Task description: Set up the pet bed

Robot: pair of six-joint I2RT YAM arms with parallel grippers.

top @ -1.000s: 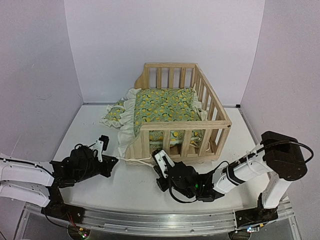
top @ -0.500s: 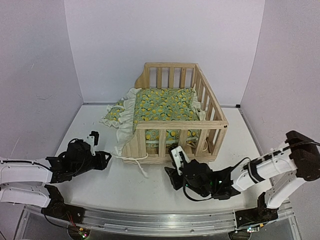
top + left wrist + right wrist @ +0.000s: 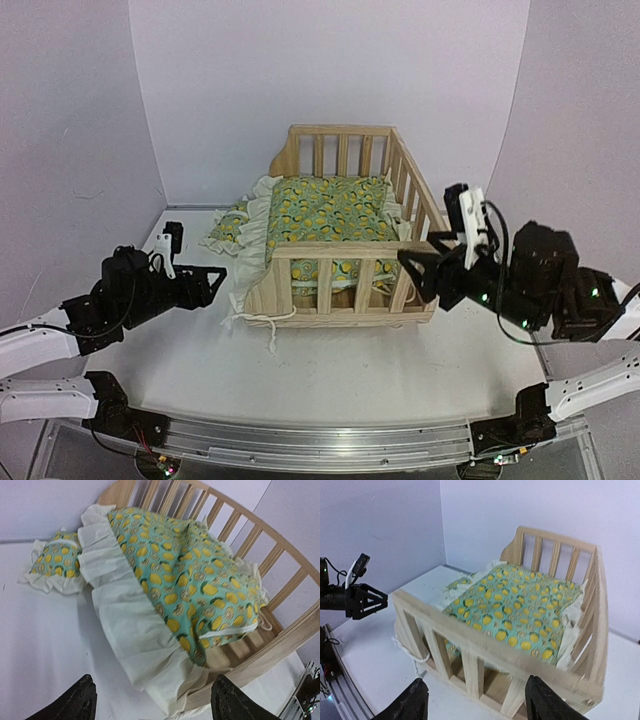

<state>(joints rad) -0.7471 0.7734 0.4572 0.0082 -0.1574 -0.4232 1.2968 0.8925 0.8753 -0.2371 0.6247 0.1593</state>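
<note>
White table [image 3: 330, 375] boxed in by pale lilac walls [image 3: 330, 70]. Pine slatted pet bed [image 3: 362, 250] mid-table toward the back, low side facing left. Lemon-print cushion [image 3: 330, 210] inside, cream ruffle [image 3: 255, 240] spilling over that low side, matching pillow [image 3: 230, 228] on the table just left of it. Left gripper [image 3: 212, 282] and right gripper [image 3: 415, 272] both spread wide, holding and touching nothing, flanking the bed.

Pale pine slatted bed frame [image 3: 360, 250]: we count 1
Green cushion with yellow fruit print and cream ruffle [image 3: 330, 210]: we count 1
Small matching ruffled pillow [image 3: 230, 228]: we see 1
Thin white cords [image 3: 262, 322]: 2
Black two-finger grippers: 2, the left gripper [image 3: 212, 282] and the right gripper [image 3: 412, 272]
White table [image 3: 350, 375]: 1
</note>
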